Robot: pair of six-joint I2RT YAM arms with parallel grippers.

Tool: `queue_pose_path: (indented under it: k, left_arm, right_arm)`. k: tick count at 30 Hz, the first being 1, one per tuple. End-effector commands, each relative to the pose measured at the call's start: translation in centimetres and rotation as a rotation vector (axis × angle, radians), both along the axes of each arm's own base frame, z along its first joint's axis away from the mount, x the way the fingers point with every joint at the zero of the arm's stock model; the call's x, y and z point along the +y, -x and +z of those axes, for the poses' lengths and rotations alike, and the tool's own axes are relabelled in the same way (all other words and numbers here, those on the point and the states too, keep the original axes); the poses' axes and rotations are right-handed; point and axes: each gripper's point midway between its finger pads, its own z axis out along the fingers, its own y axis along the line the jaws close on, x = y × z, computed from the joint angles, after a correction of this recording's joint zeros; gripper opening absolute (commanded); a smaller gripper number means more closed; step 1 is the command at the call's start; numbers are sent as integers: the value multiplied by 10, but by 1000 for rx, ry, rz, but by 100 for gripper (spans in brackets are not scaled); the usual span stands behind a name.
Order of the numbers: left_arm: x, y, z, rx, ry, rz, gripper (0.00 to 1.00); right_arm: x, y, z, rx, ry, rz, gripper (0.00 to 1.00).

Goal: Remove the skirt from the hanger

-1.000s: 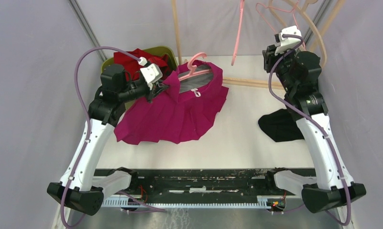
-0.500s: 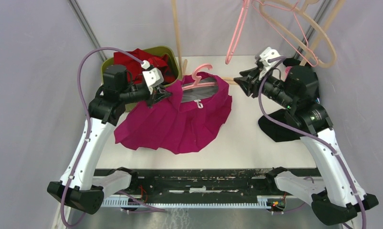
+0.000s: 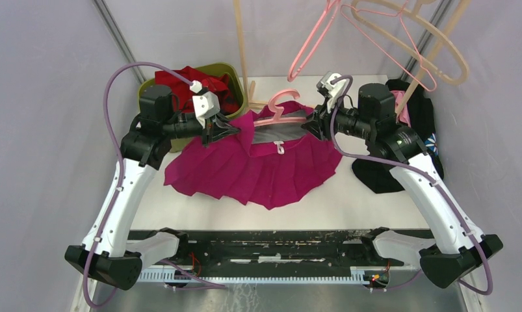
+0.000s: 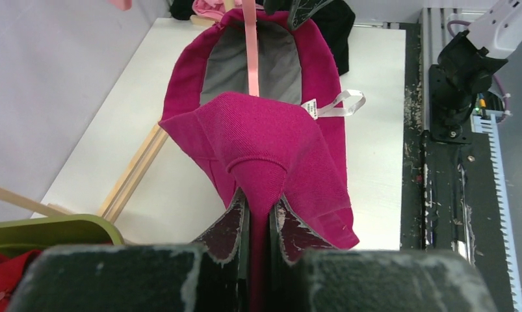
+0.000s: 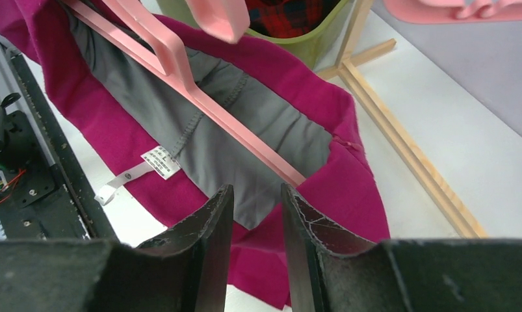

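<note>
- The left gripper (image 4: 258,224) is pressed together on a fold of the skirt (image 4: 264,130). The magenta cloth is pinched between its fingers (image 4: 227,229) and bulges out just ahead of the tips.
- The right gripper (image 5: 258,195) is held with its fingers (image 5: 214,218) spread. A gap is left between them, and grey lining and magenta cloth are seen through it. Whether the cloth is touched by them cannot be told.
- Just beyond the right fingertips, one end of the pink hanger (image 5: 180,71) is tucked inside the waistband. Its bar is laid away from them across the grey lining.
- To the left of the right fingers, a white label (image 5: 157,162) is sewn into the lining.
- In the overhead view the skirt is stretched between the two grippers. The waistband is lifted at the left fingers and reaches as far as the right ones. The pleated cloth hangs above the white table (image 3: 368,208) on the near side of both.
- The hanger's hook is seen standing up from the waistband, roughly midway between the two grippers.
- Just behind the left fingers a green bin (image 3: 240,91) is placed, and a red garment (image 3: 199,81) is heaped in it.
- Past the right fingers the bars of a wooden rack (image 5: 407,156) are laid on the table.
- A black garment (image 3: 378,175) is left beside the right arm, well back from its fingers.
</note>
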Motion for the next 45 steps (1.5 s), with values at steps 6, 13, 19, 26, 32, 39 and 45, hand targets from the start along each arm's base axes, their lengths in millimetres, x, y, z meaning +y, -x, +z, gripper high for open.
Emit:
queue_pose_path:
  k: [6,13,19,26,32,39,45]
  left_arm:
    - [-13,3,19,-44,95,-110,3]
    - [-18,9,19,-14,121,-159,3]
    - [-21,10,19,11,140,-181,3]
    - [-25,11,31,19,160,-215,3]
    - [-27,7,40,6,168,-218,3]
    - [-29,2,55,-15,177,-226,3]
    - [-27,3,82,-72,171,-226,3]
  right_arm:
    - [22,20,14,0,14,113,37]
    - [29,12,23,-32,23,120,37]
    - [49,1,23,-30,0,146,36]
    - [72,7,4,16,21,215,35]
    - [70,10,-16,44,59,206,30]
    - [56,16,-56,84,175,214,36]
    - [40,25,-83,130,249,198,35]
